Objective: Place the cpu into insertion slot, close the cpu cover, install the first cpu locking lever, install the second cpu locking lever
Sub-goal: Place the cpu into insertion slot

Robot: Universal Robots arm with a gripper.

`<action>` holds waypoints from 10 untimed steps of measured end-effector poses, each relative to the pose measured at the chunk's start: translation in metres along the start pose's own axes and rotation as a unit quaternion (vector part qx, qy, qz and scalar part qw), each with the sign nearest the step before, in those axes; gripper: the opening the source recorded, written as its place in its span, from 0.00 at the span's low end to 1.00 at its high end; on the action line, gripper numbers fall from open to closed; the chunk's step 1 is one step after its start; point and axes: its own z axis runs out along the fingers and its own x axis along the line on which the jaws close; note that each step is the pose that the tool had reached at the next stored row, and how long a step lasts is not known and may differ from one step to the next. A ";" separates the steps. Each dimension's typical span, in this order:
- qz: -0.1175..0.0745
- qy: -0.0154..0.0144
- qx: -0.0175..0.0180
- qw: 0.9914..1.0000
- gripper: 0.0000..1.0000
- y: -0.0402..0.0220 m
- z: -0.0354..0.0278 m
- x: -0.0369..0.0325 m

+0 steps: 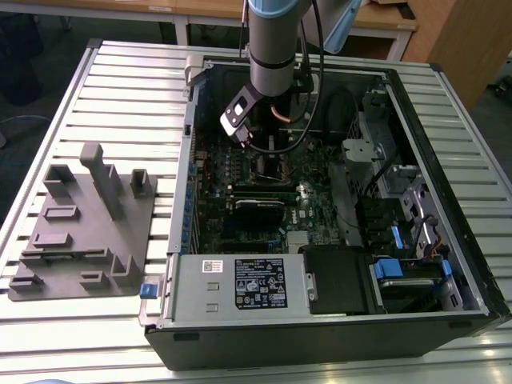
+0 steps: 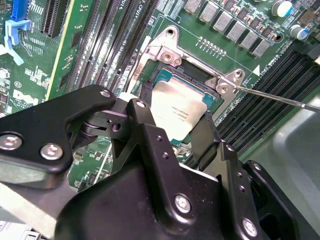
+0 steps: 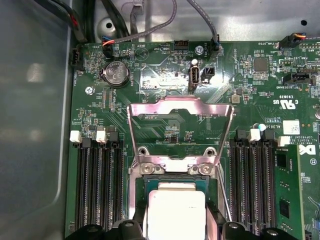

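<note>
Chip (image 2: 179, 107) pinched by edges in my hand (image 2: 172, 125), fingers closed on it, held flat right over socket (image 2: 170, 76) so it seats square. Cover (image 3: 180, 103) stands up & back, leaving socket clear for chip.

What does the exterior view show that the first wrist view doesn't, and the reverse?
Exterior view: the robot arm, the open computer case in full outline, its power supply, and a grey fixture block on the slatted table. First wrist view: the cpu held in the gripper, the cpu cover raised, a coin battery. Shared: the green motherboard.
</note>
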 end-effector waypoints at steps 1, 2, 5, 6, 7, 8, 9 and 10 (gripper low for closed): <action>0.000 0.000 0.000 1.000 0.54 0.0000 0.0000 0.0001; 0.000 0.000 0.000 1.000 0.54 0.0000 0.0000 0.0001; 0.000 0.000 0.000 1.000 0.54 0.0000 0.0000 0.0002; 0.000 0.000 0.000 1.000 0.54 0.0000 0.0001 0.0002; 0.000 0.000 0.000 1.000 0.54 0.0000 0.0002 0.0002; 0.000 0.000 0.000 1.000 0.54 0.0000 0.0003 0.0002; 0.000 0.000 0.000 1.000 0.54 0.0000 0.0003 0.0002; 0.000 0.000 0.000 1.000 0.54 0.0000 0.0003 0.0002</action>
